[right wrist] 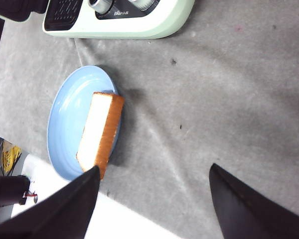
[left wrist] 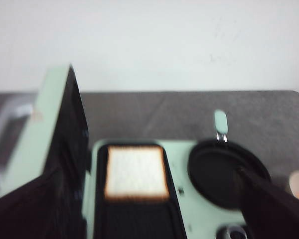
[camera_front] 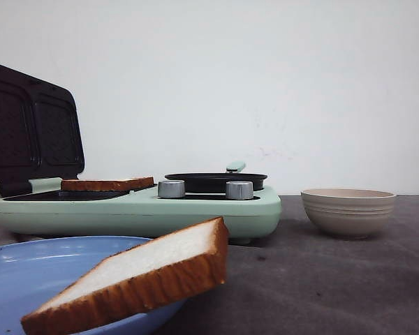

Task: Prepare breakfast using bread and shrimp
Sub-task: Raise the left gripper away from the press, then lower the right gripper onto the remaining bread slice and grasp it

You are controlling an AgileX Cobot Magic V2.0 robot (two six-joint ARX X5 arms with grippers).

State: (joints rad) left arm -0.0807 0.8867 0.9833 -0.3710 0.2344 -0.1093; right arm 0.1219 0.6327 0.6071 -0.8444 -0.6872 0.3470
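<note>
One bread slice (camera_front: 107, 184) lies flat on the black grill plate of the mint-green breakfast maker (camera_front: 195, 209); the blurred left wrist view shows this slice (left wrist: 136, 173) from above. Another bread slice (camera_front: 140, 276) leans on the rim of a blue plate (camera_front: 35, 269) at the front left, also seen as bread (right wrist: 102, 128) on the plate (right wrist: 65, 114) in the right wrist view. My left gripper (left wrist: 147, 179) hovers open above the maker. My right gripper (right wrist: 154, 169) hangs open over bare cloth beside the plate. Some shrimp shows in the bowl at the right edge of the left wrist view.
The maker's lid (camera_front: 31, 129) stands open at the left. A small black pan (camera_front: 215, 181) with a green handle sits on its right half, behind two silver knobs (camera_front: 171, 189). A beige bowl (camera_front: 348, 211) stands to the right on the grey cloth.
</note>
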